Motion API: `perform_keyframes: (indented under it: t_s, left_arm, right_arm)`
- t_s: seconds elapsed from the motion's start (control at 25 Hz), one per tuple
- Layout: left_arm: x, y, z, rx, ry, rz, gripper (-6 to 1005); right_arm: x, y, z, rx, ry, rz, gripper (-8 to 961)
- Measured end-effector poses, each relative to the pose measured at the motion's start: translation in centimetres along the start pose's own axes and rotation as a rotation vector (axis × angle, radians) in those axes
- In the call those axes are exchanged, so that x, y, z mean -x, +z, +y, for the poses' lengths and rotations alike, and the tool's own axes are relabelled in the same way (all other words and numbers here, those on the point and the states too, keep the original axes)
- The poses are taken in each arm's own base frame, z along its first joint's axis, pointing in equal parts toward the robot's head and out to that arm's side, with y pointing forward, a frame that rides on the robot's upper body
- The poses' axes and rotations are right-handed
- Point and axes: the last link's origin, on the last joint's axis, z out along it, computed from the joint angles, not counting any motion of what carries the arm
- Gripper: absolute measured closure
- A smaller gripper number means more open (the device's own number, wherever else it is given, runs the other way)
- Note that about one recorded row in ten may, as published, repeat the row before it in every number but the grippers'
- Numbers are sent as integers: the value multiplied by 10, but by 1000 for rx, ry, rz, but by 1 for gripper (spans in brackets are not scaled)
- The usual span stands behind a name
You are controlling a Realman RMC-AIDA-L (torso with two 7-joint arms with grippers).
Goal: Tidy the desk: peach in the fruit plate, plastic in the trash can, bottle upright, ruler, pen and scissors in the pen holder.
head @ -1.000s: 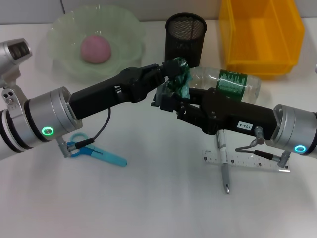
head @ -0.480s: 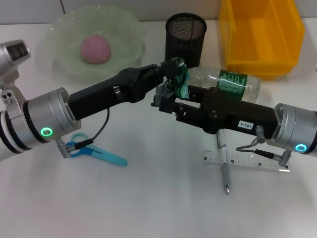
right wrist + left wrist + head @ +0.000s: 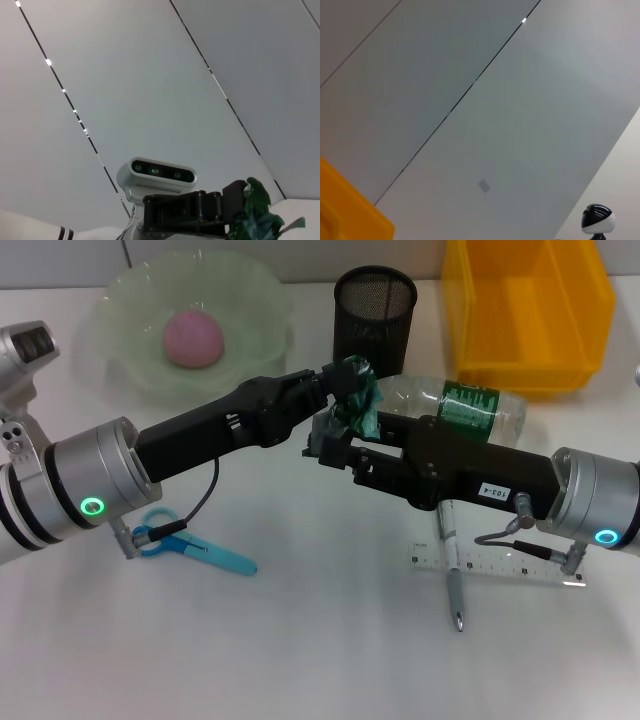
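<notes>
Nearest, the pen [image 3: 452, 570], ruler [image 3: 497, 568] and scissors [image 3: 192, 543] lie flat on the desk [image 3: 320, 660]. Mid-desk, the crumpled green plastic [image 3: 362, 400] is pinched by the left gripper [image 3: 345, 380]; the right gripper [image 3: 335, 440] meets it, its jaws partly open. Light and crushable, it is best held by a bunched fold. Behind lies the toppled bottle [image 3: 455, 410]; beyond stands the pen holder [image 3: 525, 310].

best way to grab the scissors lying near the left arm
Grip the scissors across the narrow neck where the blue handles meet the cyan blade cover, coming straight down from above. They lie flat on the desk, so only a top-down pinch across their thin width fits, and the space around the blade cover looks open.
</notes>
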Motion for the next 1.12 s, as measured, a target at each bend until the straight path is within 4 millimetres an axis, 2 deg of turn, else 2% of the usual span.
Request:
perform_keyframes:
  t_s: [1.12]
  left_arm:
    - [1,4,-2,-14,-15,0,993]
  right_arm:
    - [2,4,-4,-7,-17,22,469]
